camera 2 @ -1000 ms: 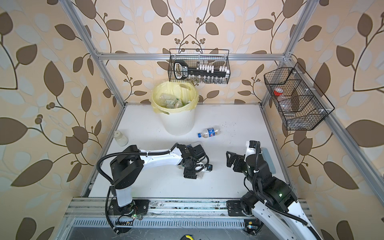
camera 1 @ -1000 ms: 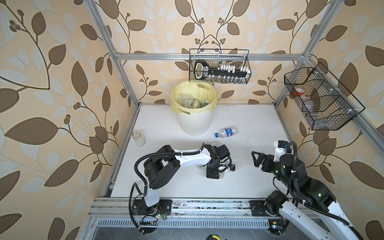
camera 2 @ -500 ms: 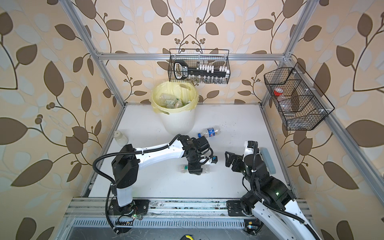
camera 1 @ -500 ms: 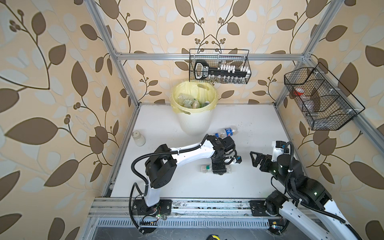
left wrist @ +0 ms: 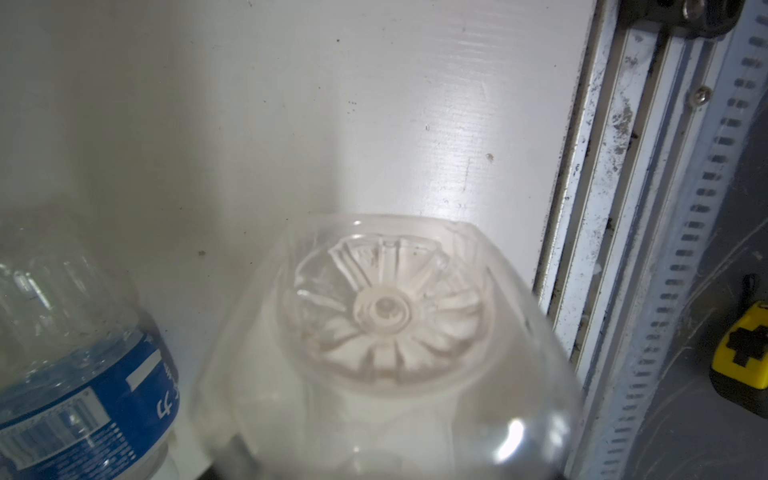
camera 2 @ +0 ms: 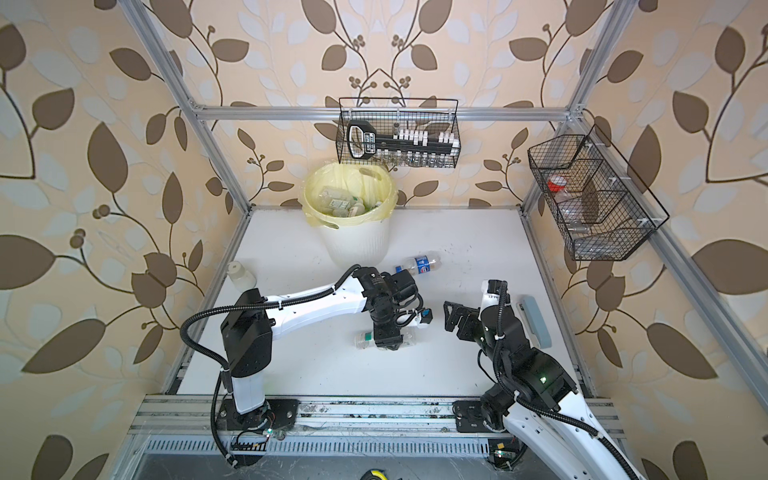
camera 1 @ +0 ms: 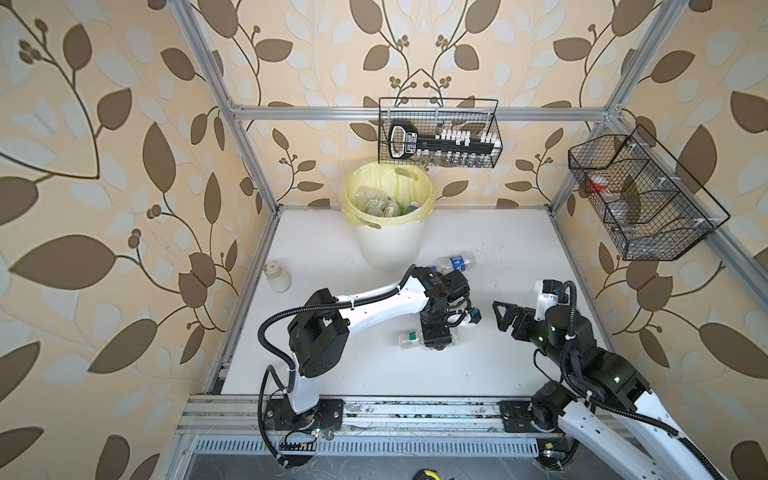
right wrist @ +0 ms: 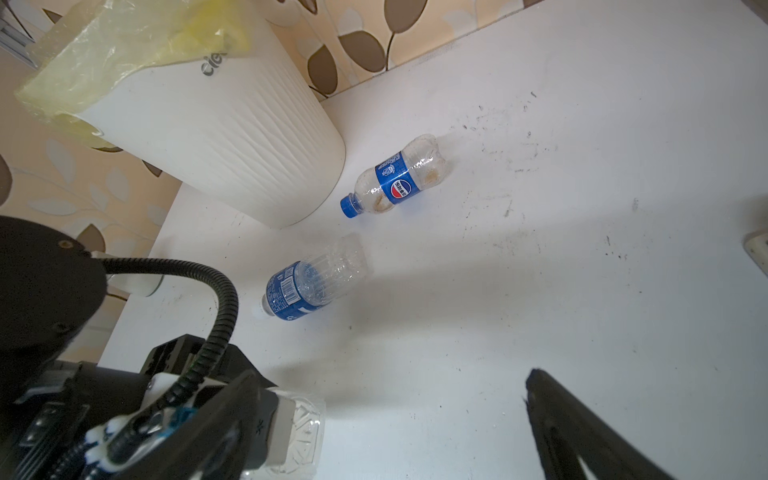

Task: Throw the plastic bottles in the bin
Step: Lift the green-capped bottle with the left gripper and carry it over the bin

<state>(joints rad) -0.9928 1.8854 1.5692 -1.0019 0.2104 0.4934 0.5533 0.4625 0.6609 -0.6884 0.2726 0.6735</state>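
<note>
Gripping the green-capped bottle [camera 1: 409, 337] lying at frame centre.
Clamping the left end effector [camera 1: 434, 345] crosswise on its body, likely against rolling, bound for the bin [camera 1: 388, 249] at upper centre; holding the right end effector [camera 1: 505, 318] spread apart, clear, at centre right.

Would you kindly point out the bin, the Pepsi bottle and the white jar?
bin [camera 1: 389, 246]: in a top view, ribbed wall.
Pepsi bottle [right wrist: 397, 180]: right wrist view, blue label.
white jar [camera 1: 279, 282]: in a top view, body.
</note>
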